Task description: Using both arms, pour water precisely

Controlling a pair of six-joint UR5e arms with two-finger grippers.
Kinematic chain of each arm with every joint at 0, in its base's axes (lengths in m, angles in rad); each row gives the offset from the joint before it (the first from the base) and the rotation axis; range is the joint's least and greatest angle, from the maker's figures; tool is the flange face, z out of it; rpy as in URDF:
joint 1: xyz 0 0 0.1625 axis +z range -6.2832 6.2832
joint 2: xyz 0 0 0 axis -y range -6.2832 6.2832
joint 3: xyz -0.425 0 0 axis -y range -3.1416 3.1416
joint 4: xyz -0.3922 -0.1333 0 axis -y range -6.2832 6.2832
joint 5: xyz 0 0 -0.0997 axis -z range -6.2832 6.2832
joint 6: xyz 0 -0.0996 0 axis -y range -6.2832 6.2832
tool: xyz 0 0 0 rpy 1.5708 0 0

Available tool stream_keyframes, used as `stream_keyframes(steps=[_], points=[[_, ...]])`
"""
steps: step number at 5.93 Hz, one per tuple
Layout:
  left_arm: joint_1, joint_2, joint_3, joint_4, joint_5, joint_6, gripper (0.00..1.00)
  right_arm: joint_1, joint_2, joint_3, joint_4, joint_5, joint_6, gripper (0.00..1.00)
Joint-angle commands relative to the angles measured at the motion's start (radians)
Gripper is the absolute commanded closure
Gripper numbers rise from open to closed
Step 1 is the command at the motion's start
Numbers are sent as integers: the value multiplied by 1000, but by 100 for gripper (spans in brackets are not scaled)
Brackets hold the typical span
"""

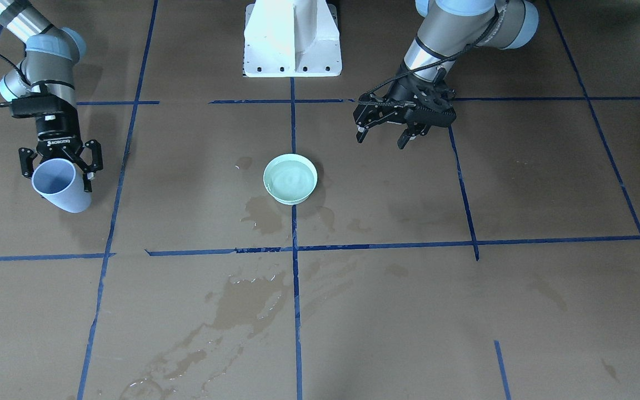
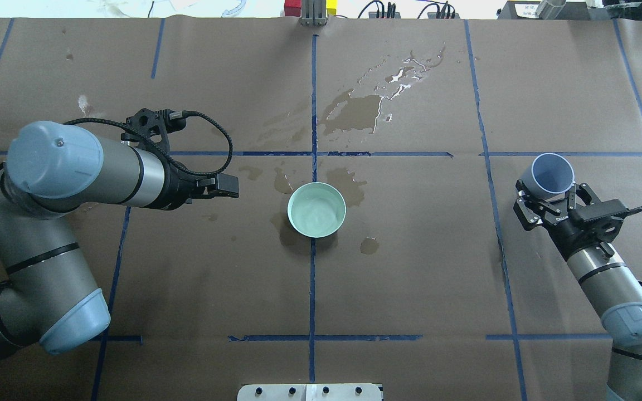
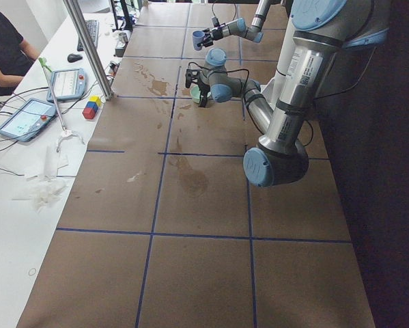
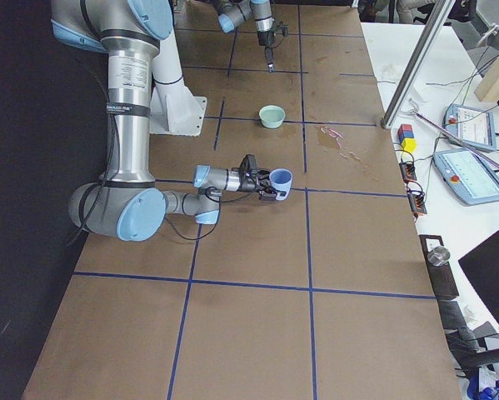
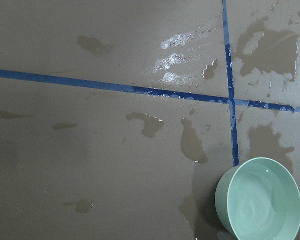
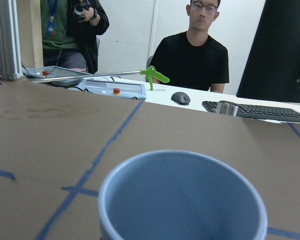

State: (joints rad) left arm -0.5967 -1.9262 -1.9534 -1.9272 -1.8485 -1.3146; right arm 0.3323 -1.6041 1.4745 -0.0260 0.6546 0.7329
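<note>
Green-pale round bowl (image 1: pixel 266 179), table centre, holds clear water (image 1: pixel 291 180). Right gripper (image 1: pixel 60 168) clamps tilted light-blue plastic cup (image 1: pixel 65 193), far right. Left gripper (image 1: pixel 381 139) wide, empty. Risk: nudged bowl slides on wet brown table cover (image 1: pixel 259 216), spills.

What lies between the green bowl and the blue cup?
Overhead view: from bowl to cup, only brown table cover, one blue tape line, wet stains.

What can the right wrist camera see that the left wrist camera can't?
Only the right wrist camera shows the blue cup, right up close, plus a man in black and a keyboard beyond the brown table. Only the left wrist camera shows the green bowl with water in it and wet stains nearby. Both show that table and its blue tape lines.
</note>
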Motion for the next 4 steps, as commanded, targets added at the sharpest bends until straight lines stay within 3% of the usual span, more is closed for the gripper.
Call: stream_keyframes(steps=[1, 2, 3, 4], points=[[2, 33, -10, -1, 0, 0, 0, -4, 111, 1, -41, 3, -104, 74], [2, 47, -10, -6, 0, 2, 0, -9, 169, 15, -119, 3, -127, 78], [2, 47, -9, -6, 0, 2, 0, -13, 244, 24, -221, -9, -132, 76], [2, 52, -9, -7, -2, 2, 0, -39, 295, 24, -295, -80, -132, 76]])
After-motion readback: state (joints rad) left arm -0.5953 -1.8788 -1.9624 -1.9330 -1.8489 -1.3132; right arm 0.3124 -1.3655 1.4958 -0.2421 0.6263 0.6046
